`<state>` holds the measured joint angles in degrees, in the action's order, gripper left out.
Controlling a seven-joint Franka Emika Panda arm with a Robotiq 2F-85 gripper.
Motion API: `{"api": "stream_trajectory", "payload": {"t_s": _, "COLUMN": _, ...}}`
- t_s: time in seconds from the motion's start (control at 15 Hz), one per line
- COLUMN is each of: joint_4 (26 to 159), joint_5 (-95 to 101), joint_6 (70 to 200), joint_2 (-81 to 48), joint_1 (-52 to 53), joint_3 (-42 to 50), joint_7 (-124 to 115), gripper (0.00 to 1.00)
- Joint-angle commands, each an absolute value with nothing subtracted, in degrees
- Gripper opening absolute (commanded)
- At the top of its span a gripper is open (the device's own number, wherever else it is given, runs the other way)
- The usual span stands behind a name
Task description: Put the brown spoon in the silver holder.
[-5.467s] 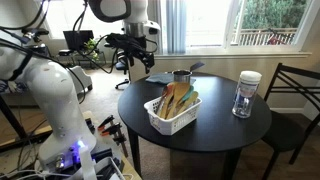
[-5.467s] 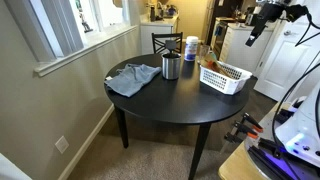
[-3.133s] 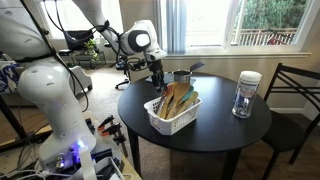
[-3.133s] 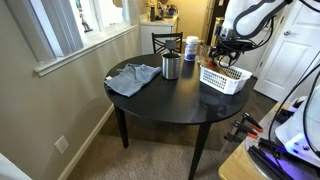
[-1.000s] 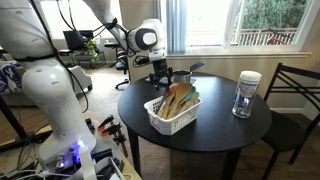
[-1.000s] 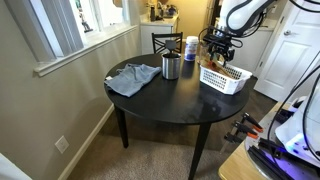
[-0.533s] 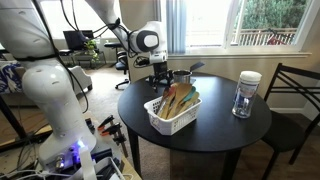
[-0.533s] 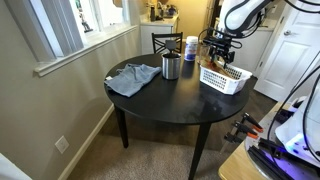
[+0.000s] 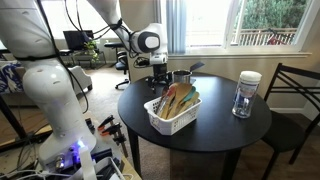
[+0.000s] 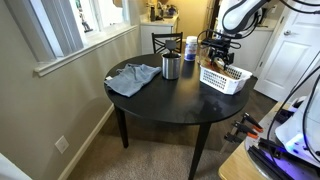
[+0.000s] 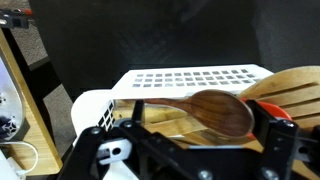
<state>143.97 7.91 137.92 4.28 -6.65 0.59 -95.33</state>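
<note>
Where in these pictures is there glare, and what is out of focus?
In an exterior view, the window is washed out with daylight and the black table looks dark; in the wrist view, the gripper near the lens is dim and blurred, while the brown spoon and the white basket are sharper, the spoon bowl showing a soft sheen.

A round black table (image 10: 170, 102) stands on carpet. In an exterior view, a crumpled grey-blue cloth (image 10: 133, 78) lies on its left part, with a holder (image 10: 171, 67) just right of it. A white basket (image 10: 224, 78) sits at the right edge, and a jar (image 10: 190, 47) stands at the far edge.
</note>
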Motion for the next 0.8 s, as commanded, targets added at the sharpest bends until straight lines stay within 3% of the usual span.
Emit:
{"api": "stream_trajectory", "payload": {"t_s": 0.0, "joint_4": 141.94, "joint_5": 6.24, "joint_6": 134.23, "joint_2": 3.24, "joint_1": -6.11, "joint_3": 1.53, "joint_7": -94.73, "gripper": 0.78}}
{"api": "stream_trajectory", "payload": {"t_s": 0.07, "joint_4": 141.48, "joint_5": 6.10, "joint_6": 133.11, "joint_2": 3.14, "joint_1": -6.04, "joint_3": 1.62, "joint_7": -94.66, "gripper": 0.67}}
{"api": "stream_trajectory", "payload": {"t_s": 0.2, "joint_4": 140.58, "joint_5": 6.37, "joint_6": 130.78, "joint_2": 3.16, "joint_1": -5.89, "joint_3": 1.66, "joint_7": -95.27, "gripper": 0.53}}
{"api": "stream_trajectory", "payload": {"t_s": 0.67, "joint_4": 138.82, "joint_5": 5.61, "joint_6": 127.61, "joint_2": 3.28, "joint_1": -5.08, "joint_3": 1.56, "joint_7": -94.41, "gripper": 0.08}}
{"api": "stream_trajectory", "payload": {"t_s": 0.73, "joint_4": 138.86, "joint_5": 5.45, "joint_6": 127.62, "joint_2": 3.25, "joint_1": -4.96, "joint_3": 1.58, "joint_7": -94.15, "gripper": 0.07}}
